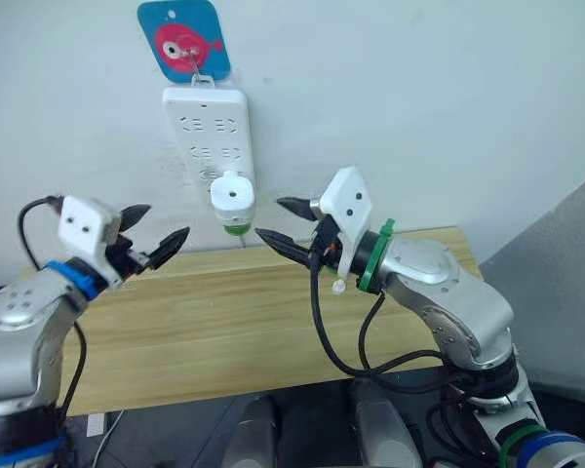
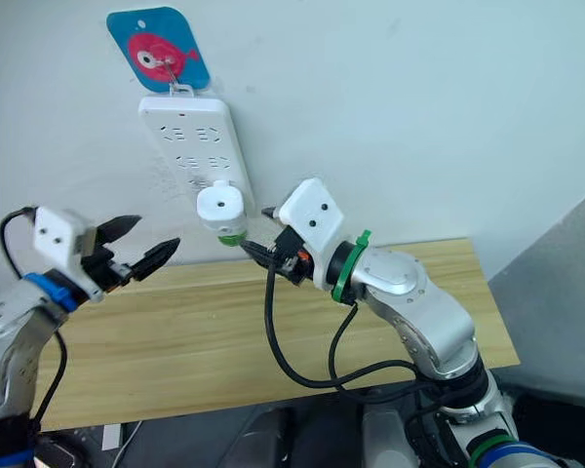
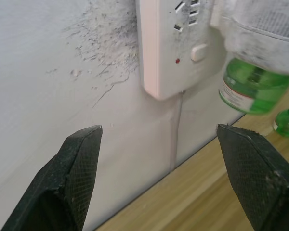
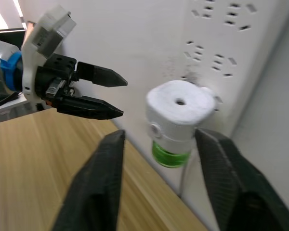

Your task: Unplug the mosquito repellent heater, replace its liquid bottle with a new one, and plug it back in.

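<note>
The mosquito repellent heater (image 1: 232, 194), white and round with a vent hole, is plugged into the lower end of the white power strip (image 1: 207, 132) on the wall. Its liquid bottle (image 1: 236, 228) hangs green beneath it. My right gripper (image 1: 270, 218) is open just right of the heater, fingers pointing at it without touching. In the right wrist view the heater (image 4: 180, 103) and bottle (image 4: 171, 154) lie beyond the two spread fingers (image 4: 103, 183). My left gripper (image 1: 166, 222) is open to the heater's left, holding nothing. The left wrist view shows the bottle (image 3: 253, 89) and strip (image 3: 166, 48).
A wooden table (image 1: 224, 322) stands against the white wall below the strip. A blue tag with a pink fish (image 1: 185, 41) hangs above the strip. A second green object (image 3: 288, 121) rests on the table to the right of the heater, cut off at the left wrist view's edge.
</note>
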Action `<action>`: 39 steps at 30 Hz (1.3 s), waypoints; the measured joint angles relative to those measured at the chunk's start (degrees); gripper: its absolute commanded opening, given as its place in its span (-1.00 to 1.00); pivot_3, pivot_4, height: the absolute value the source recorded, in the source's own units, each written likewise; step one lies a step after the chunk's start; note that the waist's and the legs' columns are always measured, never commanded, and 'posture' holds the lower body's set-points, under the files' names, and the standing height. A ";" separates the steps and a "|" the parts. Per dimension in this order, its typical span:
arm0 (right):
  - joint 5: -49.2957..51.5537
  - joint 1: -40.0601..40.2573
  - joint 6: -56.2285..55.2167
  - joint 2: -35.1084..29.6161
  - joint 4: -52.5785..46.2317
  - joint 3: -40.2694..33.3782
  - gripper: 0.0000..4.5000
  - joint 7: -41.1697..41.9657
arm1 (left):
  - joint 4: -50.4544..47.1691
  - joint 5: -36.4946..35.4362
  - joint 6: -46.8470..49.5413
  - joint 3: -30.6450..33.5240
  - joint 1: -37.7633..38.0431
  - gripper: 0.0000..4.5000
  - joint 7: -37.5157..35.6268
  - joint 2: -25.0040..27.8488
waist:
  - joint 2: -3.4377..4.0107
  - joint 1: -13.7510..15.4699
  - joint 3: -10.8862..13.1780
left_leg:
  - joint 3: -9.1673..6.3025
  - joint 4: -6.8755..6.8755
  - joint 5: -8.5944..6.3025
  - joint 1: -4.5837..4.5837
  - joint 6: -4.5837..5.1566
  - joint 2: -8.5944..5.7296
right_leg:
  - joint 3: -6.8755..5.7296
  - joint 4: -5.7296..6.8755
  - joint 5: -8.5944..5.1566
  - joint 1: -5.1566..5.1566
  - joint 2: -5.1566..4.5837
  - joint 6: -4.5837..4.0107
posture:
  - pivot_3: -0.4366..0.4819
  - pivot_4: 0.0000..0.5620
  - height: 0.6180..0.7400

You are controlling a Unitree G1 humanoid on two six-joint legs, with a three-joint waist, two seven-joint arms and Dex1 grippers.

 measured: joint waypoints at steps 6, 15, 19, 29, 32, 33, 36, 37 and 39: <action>-4.13 -1.27 -5.64 1.91 7.71 4.00 -0.97 -0.26 | -16.03 -0.62 -0.60 1.11 15.03 0.76 3.57 -6.93 | -0.02 0.62 -0.01 | 0.00 0.00 0.01 0.02 -0.02 0.04 | -0.04 0.04 0.00 0.02 0.04 -0.01 | -0.09 -0.09 1.00; -9.39 -3.29 -9.36 5.82 16.27 4.89 -0.97 -2.22 | -25.06 2.10 -4.64 -6.06 22.23 0.76 6.13 -11.93 | -0.02 1.54 -0.01 | 0.00 0.01 0.01 0.03 -0.01 -0.01 | -0.05 0.04 -0.01 0.08 0.05 -0.02 | -0.08 -0.10 1.00; -10.45 -3.29 -9.36 6.67 16.78 5.59 -0.97 -1.63 | -24.98 2.14 -5.48 -7.63 20.87 0.76 5.90 -11.76 | -0.01 1.46 -0.01 | -0.01 0.00 0.01 0.03 -0.01 0.00 | -0.05 0.05 -0.01 0.07 0.06 -0.03 | -0.10 -0.11 1.00; -12.59 -3.30 -10.24 9.22 19.22 5.45 -0.97 -3.18 | -24.47 2.20 -6.43 -8.02 19.83 0.76 5.41 -11.02 | -0.01 1.44 -0.01 | -0.02 0.01 0.01 0.04 -0.02 0.00 | -0.06 0.06 -0.01 0.08 0.07 -0.03 | -0.10 -0.11 1.00; -12.27 -3.29 -10.27 8.91 19.15 4.86 -0.97 -2.38 | -24.47 2.20 -6.57 -8.40 19.66 0.76 5.39 -10.53 | -0.01 1.48 -0.01 | -0.03 0.02 0.01 0.03 -0.02 -0.01 | -0.06 0.06 -0.01 0.09 0.07 -0.03 | -0.10 -0.11 1.00; -11.84 -3.29 -10.00 8.44 18.71 4.47 -0.97 -1.76 | -24.47 2.20 -6.59 -8.70 19.66 0.76 5.37 -10.48 | -0.01 1.50 -0.01 | -0.04 0.02 0.01 0.03 -0.02 -0.01 | -0.06 0.05 -0.01 0.09 0.07 -0.02 | -0.11 -0.11 1.00; -10.54 -3.19 -8.65 6.96 16.32 3.31 -0.97 -0.26 | -24.46 2.20 -6.66 -8.80 19.58 0.76 5.36 -10.35 | -0.01 1.38 -0.01 | -0.02 0.01 0.01 0.03 -0.01 0.00 | -0.06 0.05 -0.01 0.08 0.07 -0.02 | -0.12 -0.11 1.00; -10.43 -3.11 -8.44 6.95 15.83 3.23 -0.97 -0.26 | -24.45 2.21 -6.69 -8.89 19.47 0.76 5.36 -10.32 | -0.01 1.35 -0.01 | -0.02 0.00 0.01 0.03 -0.01 0.02 | -0.06 0.05 -0.01 0.07 0.09 -0.03 | -0.12 -0.11 1.00; -10.41 -2.86 -8.19 7.01 15.46 3.20 -0.97 -0.37 | -24.39 2.23 -6.75 -9.21 19.11 0.76 5.33 -10.20 | -0.01 1.33 -0.01 | -0.02 0.00 0.01 0.04 -0.01 0.03 | -0.06 0.06 -0.01 0.07 0.11 -0.03 | -0.12 -0.12 1.00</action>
